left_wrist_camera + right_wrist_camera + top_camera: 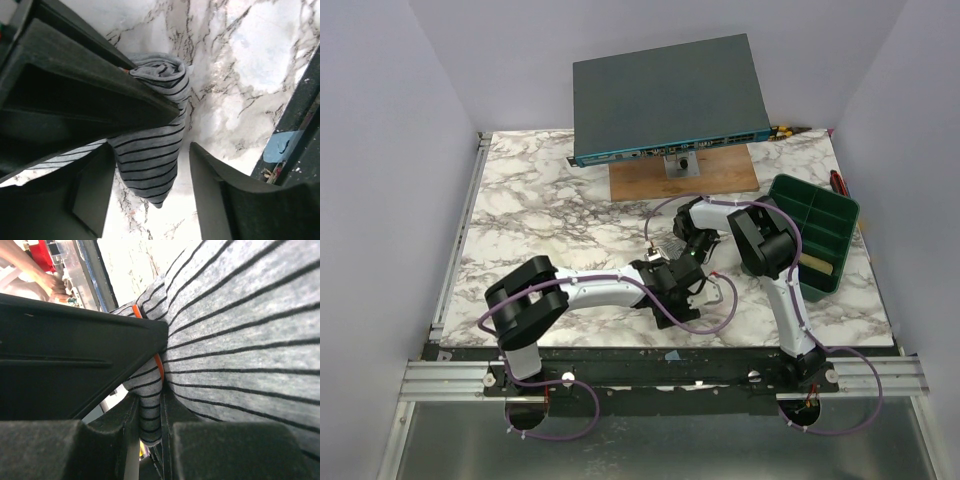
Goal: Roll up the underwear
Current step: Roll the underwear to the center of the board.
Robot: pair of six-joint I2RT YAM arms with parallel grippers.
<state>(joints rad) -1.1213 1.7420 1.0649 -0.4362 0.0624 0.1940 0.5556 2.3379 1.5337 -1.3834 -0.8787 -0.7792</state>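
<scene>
two grippers meet mid-tabletop (540, 210), toward the near edge. grey underwear (155, 170), black stripes and orange trim, lies bunched on the marble there. right gripper (150, 405) pinches a fold tight. left gripper (150, 150) straddles the bundle, fingers (220, 200) apart. dark box (670, 95) at far edge: port markings too small to read.

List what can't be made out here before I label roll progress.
- Left wrist view: grey black-striped fabric underwear, its upper part hidden behind a finger of the right hand.
- Right wrist view: underwear fills the frame, cut by the edges; the right hand pinches a fold.
- Top view: both hands cover the underwear; roll extent unreadable.
- Top view: red object beyond the green plastic compartment tray, too small to identify.
</scene>
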